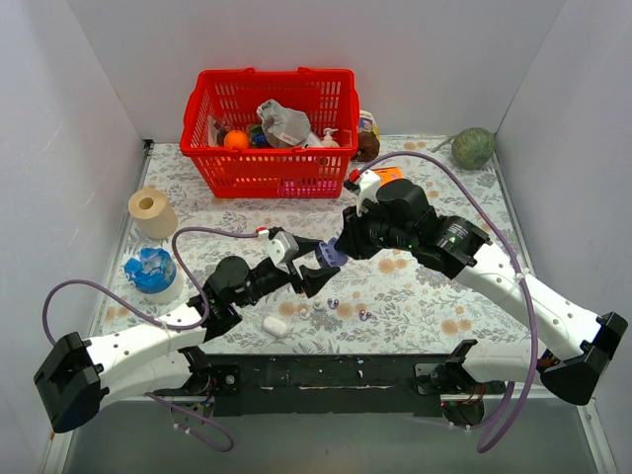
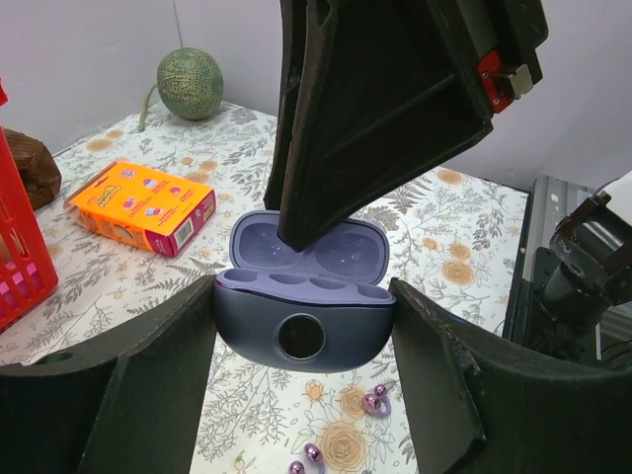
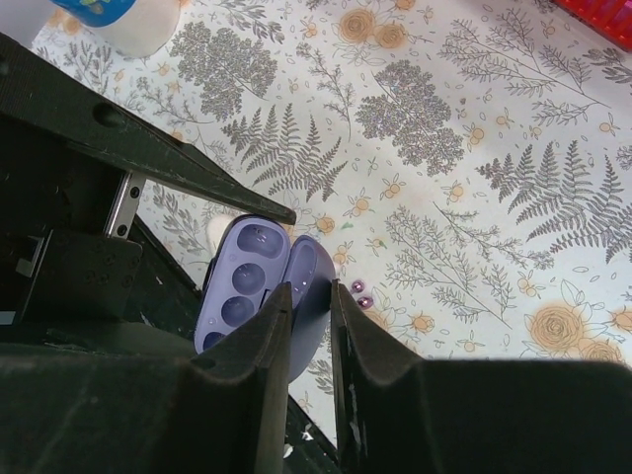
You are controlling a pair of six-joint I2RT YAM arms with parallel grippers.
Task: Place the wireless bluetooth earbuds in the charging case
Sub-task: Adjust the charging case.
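— The charging case (image 2: 247,326): where is it in all this?

— Start wide. The counter (image 1: 415,296), under a floral cloth, carries a red basket (image 1: 267,163) at the back, full of odds and ends. A green melon-like ball (image 1: 474,148) sits in the far right corner. An orange box (image 2: 143,205) lies flat just beside the basket. Both arms reach to the middle, and the case is up between their hands, clear of the cloth.

— Who has hold of it?

— The left hand (image 2: 304,306) clamps the lower shell, with a finger pressed against each end. The right hand (image 3: 310,296) hangs over it, fingers close together, pinching the edge of the raised lid.

— So it's open?

— Open, yes. It is purple inside with the sockets facing up, and the lid stands at the side away from the left wrist camera.

— And the small things?

— A white oval lump (image 1: 275,325) lies on the near part of the counter, by the left arm. The wireless bluetooth earbuds (image 2: 376,400) are glossy purple and lie on the cloth below the case. They are a little apart from each other.
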